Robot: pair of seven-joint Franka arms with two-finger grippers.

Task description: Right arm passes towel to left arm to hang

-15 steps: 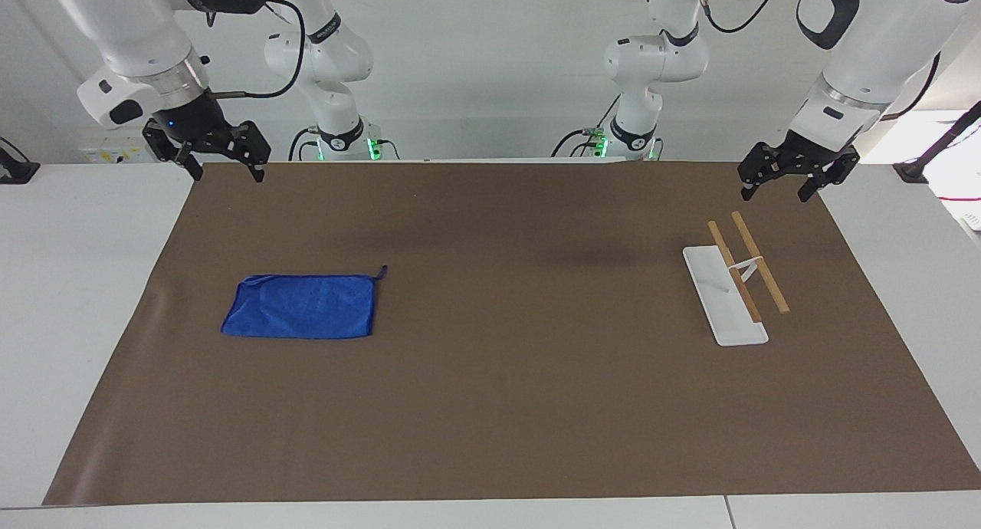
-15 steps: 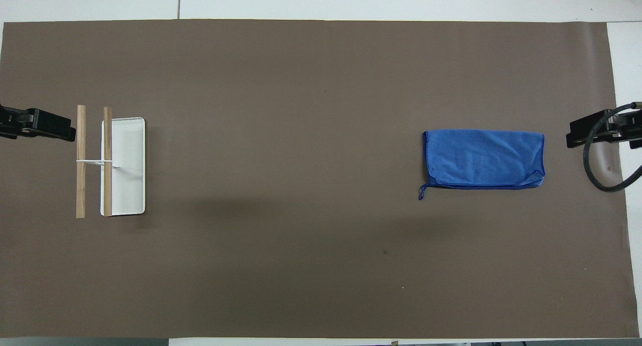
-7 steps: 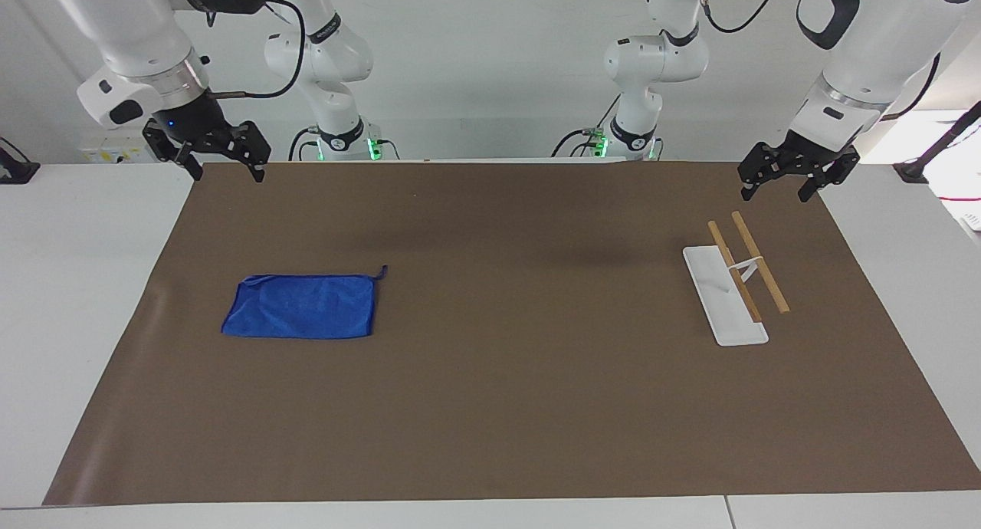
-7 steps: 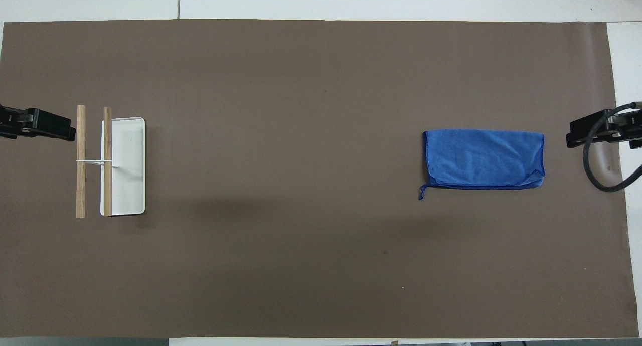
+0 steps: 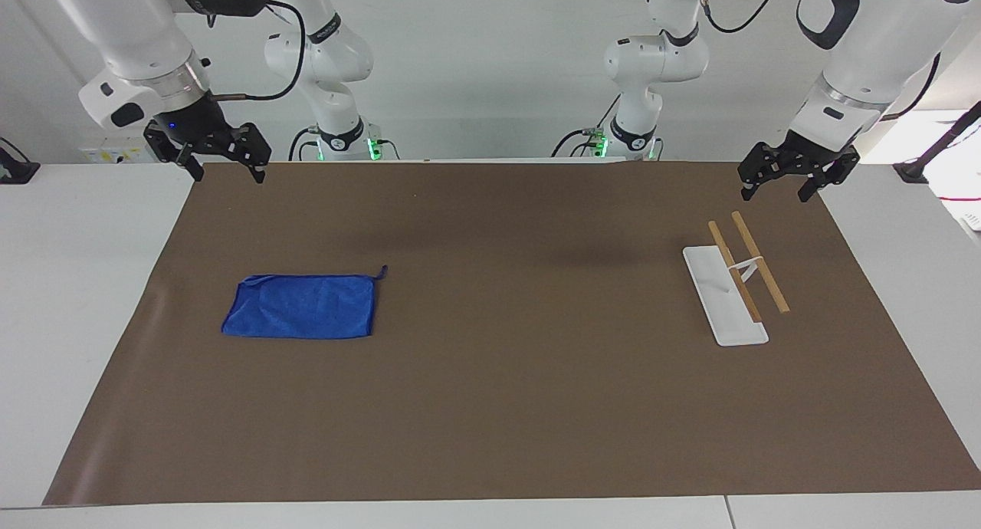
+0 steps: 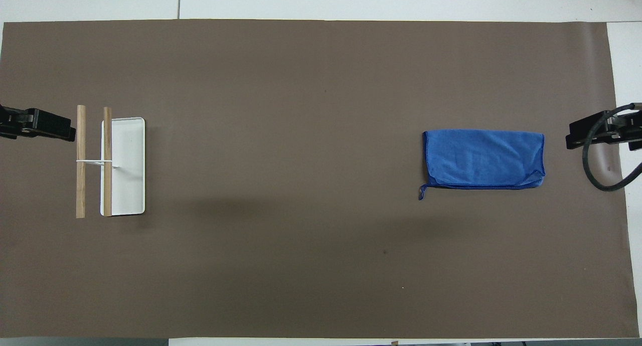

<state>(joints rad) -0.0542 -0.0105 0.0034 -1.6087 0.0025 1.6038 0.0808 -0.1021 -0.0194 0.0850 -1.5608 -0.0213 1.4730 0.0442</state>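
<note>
The towel (image 5: 300, 306) lies folded flat on the brown mat (image 5: 490, 406), toward the right arm's end of the counter. Both the right gripper (image 5: 224, 172) and left gripper (image 5: 775, 185) hang over the mat's short ends, fingers spread wide and empty.

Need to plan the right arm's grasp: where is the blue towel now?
The towel lies flat on the brown mat, toward the right arm's end.

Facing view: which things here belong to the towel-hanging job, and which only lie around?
Belonging to the job:
- blue towel, flat on the mat toward the right arm's end
- rack with two wooden bars, toward the left arm's end
- right gripper, open, empty, raised
- left gripper, open, empty, raised

Only lying around:
- brown mat covering the table
</note>
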